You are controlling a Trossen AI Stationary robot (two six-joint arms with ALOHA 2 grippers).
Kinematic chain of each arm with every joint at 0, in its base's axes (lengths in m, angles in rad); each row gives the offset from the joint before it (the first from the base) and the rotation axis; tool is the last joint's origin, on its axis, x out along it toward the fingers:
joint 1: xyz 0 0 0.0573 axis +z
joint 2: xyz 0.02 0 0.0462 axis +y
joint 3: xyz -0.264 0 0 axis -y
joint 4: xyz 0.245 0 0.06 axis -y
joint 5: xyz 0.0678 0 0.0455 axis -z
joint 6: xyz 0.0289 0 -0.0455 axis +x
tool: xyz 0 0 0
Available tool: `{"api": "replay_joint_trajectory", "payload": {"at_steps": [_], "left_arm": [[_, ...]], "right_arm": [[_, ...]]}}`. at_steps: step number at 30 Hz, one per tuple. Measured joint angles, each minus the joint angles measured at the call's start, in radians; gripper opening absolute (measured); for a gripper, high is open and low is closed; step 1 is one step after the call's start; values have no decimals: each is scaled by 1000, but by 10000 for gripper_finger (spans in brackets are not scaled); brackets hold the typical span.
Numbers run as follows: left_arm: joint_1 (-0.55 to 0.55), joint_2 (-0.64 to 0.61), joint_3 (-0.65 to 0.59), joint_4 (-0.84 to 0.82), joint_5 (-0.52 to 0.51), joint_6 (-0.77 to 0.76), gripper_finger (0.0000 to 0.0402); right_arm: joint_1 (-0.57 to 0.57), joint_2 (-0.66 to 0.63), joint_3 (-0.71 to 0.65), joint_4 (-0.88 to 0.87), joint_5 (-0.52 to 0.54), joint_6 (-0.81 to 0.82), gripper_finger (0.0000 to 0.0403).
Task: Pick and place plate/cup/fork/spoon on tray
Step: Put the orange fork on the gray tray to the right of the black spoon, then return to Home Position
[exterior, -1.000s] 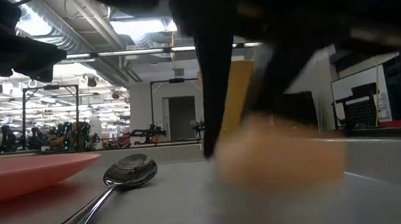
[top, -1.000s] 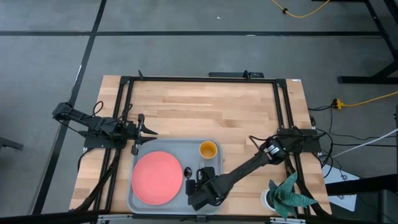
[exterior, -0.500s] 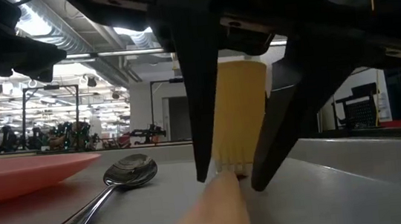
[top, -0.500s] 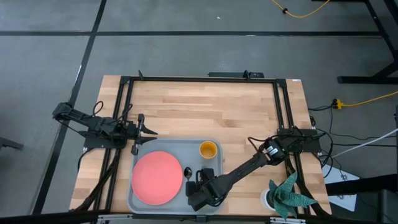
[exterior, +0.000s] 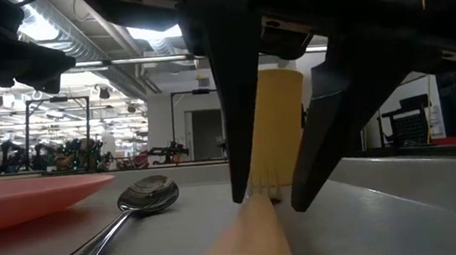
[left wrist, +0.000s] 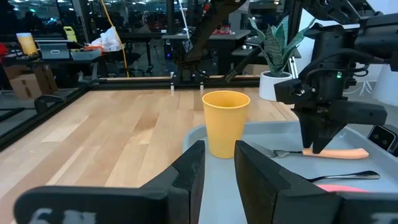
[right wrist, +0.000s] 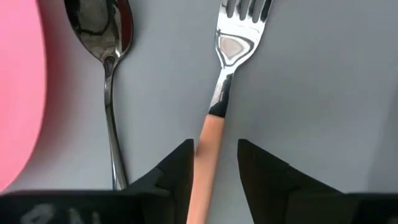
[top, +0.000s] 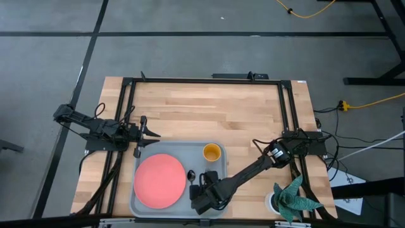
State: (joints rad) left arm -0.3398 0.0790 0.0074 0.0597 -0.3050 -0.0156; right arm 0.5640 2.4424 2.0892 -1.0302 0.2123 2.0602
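Fork [right wrist: 219,93] first: it now lies flat on the tray [top: 218,166], handle between the two fingers of your right hand [right wrist: 214,163], and those fingers have parted from it. Half a second ago they sat tighter around the handle; a second ago the low view showed the handle blurred in motion beneath the hand. In the low view the handle now rests on the tray floor with a gap on each side, so you have let go and the hand is open, holding nothing.

That puts the fork beside the spoon [right wrist: 106,56], apart from it and roughly parallel, with the plate [top: 159,180] on the spoon's far side and the cup [top: 212,152] standing upright farther along the tray. All four pieces look to be on the tray, so the placing seems done.

Your left hand [left wrist: 217,171] waits raised over the worktop at the tray's edge near the cup, fingers slightly apart and empty.

Lift the right hand straight up so it does not drag the fork.
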Motion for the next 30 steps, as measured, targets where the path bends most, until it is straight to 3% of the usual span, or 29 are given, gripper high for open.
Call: {"api": "replay_joint_trajectory", "payload": {"at_steps": [22,30], "left_arm": [[0,0,0,0,0,0,80],[0,0,0,0,0,0,80]], "right_arm": [[0,0,0,-22,-56,-53,128],[0,0,77,-81,29,-77,128]]}}
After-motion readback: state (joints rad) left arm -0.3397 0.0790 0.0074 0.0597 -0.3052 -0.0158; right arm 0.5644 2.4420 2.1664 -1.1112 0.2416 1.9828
